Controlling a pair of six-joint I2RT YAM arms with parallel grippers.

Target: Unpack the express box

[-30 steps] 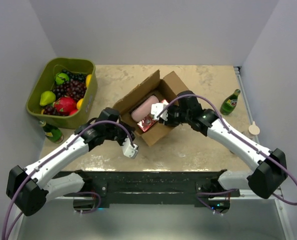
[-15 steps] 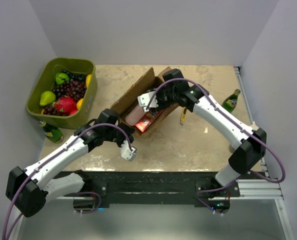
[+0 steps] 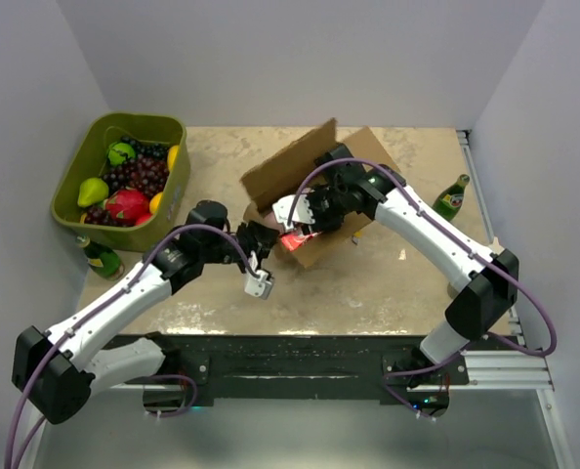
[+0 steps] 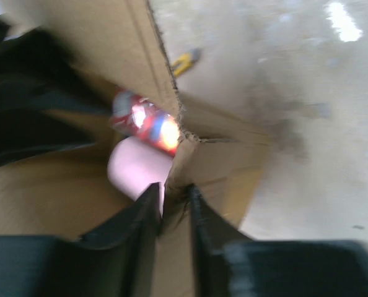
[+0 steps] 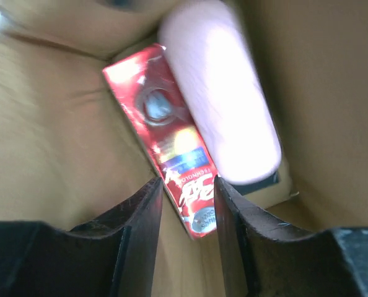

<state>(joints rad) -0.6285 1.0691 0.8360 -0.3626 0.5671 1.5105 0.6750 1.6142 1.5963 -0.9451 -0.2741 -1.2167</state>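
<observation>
At the centre of the table point(image 3: 368, 283), the express box point(image 3: 288, 172) has its wall between the left gripper's opening fingers, while the red packet point(image 5: 165, 124) inside, lying lengthwise away, is straddled at its near end by the part-spread right gripper point(image 5: 185, 184), grip unconfirmed.

Table point(image 3: 222, 156): express box point(image 3: 290, 168), fruit bin point(image 3: 134, 120), green bottle point(image 3: 451, 200).

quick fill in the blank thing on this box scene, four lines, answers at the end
1. In the express box, a pink item lies beside a ___ packet.
2. The left gripper opens around the cardboard edge of the ___.
3. The right gripper, over the packet, stands ___, not shut.
4. Fruit fills the ___ bin.

Missing: red; box; open; green
</observation>
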